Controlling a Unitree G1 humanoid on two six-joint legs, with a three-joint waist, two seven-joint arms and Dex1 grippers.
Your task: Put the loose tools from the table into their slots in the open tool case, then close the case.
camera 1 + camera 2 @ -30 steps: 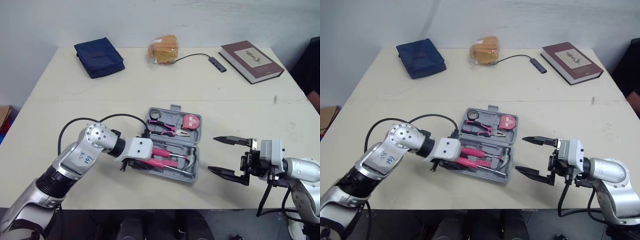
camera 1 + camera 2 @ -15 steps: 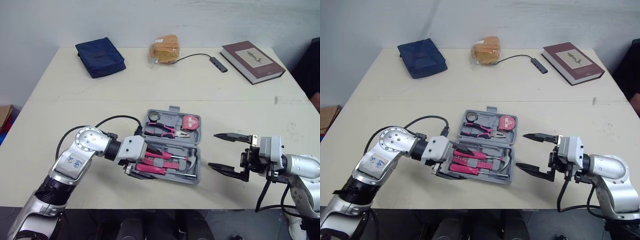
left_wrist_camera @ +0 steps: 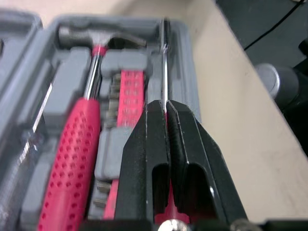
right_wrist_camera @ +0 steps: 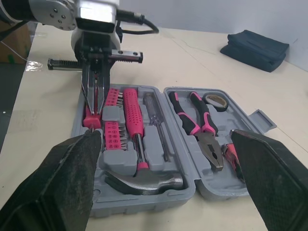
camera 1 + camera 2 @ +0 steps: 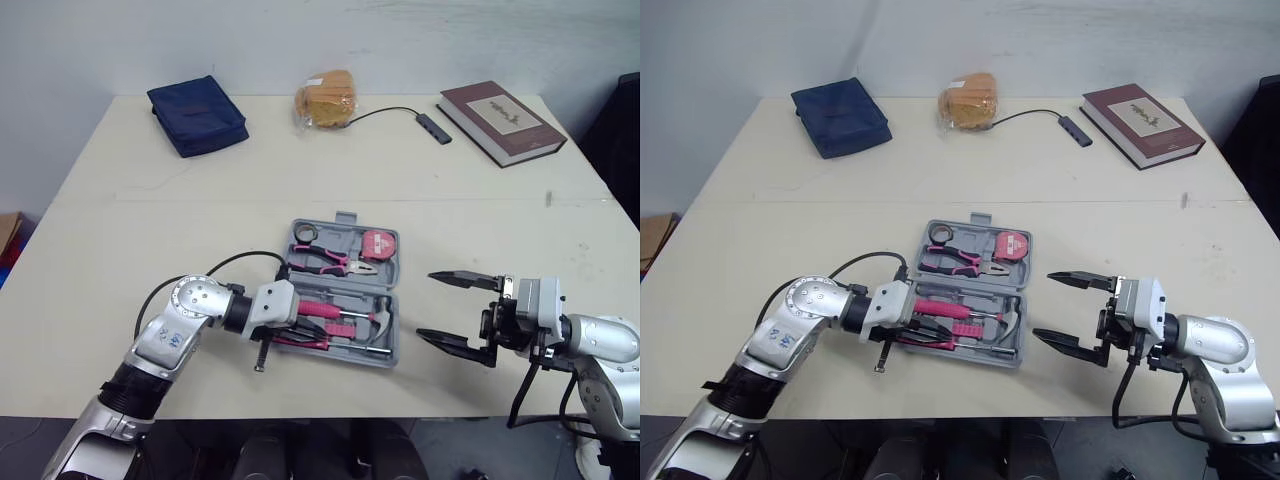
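The grey tool case (image 5: pixel 398 340) lies open near the table's front edge. Its far half holds pink-handled pliers (image 5: pixel 325 260), a tape measure (image 5: pixel 381 243) and a roll of tape (image 5: pixel 308 232). The near half holds a pink-handled hammer (image 3: pixel 72 159) and a block of bits. My left gripper (image 3: pixel 166 103) reaches in from the case's left side, low over the front slot. It is shut on the pink handle of a screwdriver. My right gripper (image 5: pixel 425 306) hovers just right of the case, open, with nothing between its fingers (image 4: pixel 72 178).
At the back of the table lie a navy pouch (image 5: pixel 197 113), a bagged loaf (image 5: pixel 325 98), a small hub on a black cable (image 5: pixel 435 128) and a maroon book (image 5: pixel 502 121). Bare tabletop surrounds the case on the left and behind it.
My left gripper has gone from open over the near tray to shut on the screwdriver's handle, and its arm has shifted right along the front edge. The right gripper has stayed put.
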